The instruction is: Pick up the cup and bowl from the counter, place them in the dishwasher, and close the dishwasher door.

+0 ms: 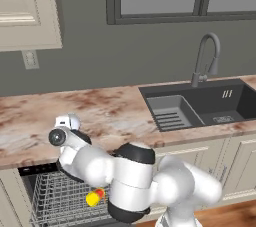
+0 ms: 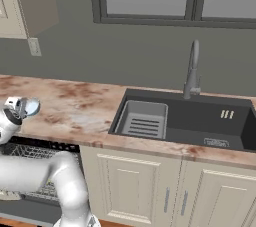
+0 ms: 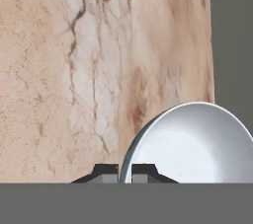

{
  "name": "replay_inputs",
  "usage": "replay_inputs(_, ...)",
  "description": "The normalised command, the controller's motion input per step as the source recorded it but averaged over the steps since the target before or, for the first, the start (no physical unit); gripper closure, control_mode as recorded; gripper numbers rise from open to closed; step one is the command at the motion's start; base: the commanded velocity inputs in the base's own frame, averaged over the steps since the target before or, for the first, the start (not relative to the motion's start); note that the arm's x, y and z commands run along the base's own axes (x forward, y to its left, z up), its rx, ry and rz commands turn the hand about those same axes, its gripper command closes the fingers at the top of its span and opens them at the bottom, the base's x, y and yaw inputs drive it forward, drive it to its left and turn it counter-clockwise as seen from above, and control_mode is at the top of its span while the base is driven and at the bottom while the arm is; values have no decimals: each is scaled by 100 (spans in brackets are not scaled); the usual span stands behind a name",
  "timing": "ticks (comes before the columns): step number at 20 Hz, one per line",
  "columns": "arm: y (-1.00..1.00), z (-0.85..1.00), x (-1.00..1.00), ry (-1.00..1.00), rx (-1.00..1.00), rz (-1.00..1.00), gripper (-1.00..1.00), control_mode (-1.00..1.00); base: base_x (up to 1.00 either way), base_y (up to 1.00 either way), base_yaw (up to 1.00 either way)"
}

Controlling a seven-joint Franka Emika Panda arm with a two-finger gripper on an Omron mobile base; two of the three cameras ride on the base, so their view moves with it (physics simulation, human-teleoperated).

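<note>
A white robot arm reaches over the marbled bench (image 1: 100,106). Its claw (image 3: 125,171) is closed on the rim of the pale bowl (image 3: 192,144), which shows at four o'clock in the hand view, held above the bench. Below, the yellow cup (image 1: 94,197) lies on its side in the open dishwasher (image 1: 55,196) rack, at seven o'clock in the left base view.

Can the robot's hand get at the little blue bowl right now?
Probably yes, it looks like it already has it. In the hand view the bowl's rim sits between the gripper fingertips, above the counter. Nothing is in the way.
</note>
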Motion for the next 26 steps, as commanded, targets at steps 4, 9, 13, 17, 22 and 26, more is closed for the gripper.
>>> replay_inputs(4,0,0,-67,-4,4,-7,100,-100,0,0,0)
replay_inputs(9,0,-1,-63,-1,10,-5,100,-100,0,0,0)
replay_inputs(13,0,-15,-62,0,12,-4,100,-100,0,0,0)
replay_inputs(17,0,-35,-61,0,13,-2,100,-100,0,0,0)
replay_inputs(22,0,-54,-51,2,13,0,100,-100,0,0,0)
replay_inputs(26,1,-72,-35,8,9,0,100,-100,0,0,0)
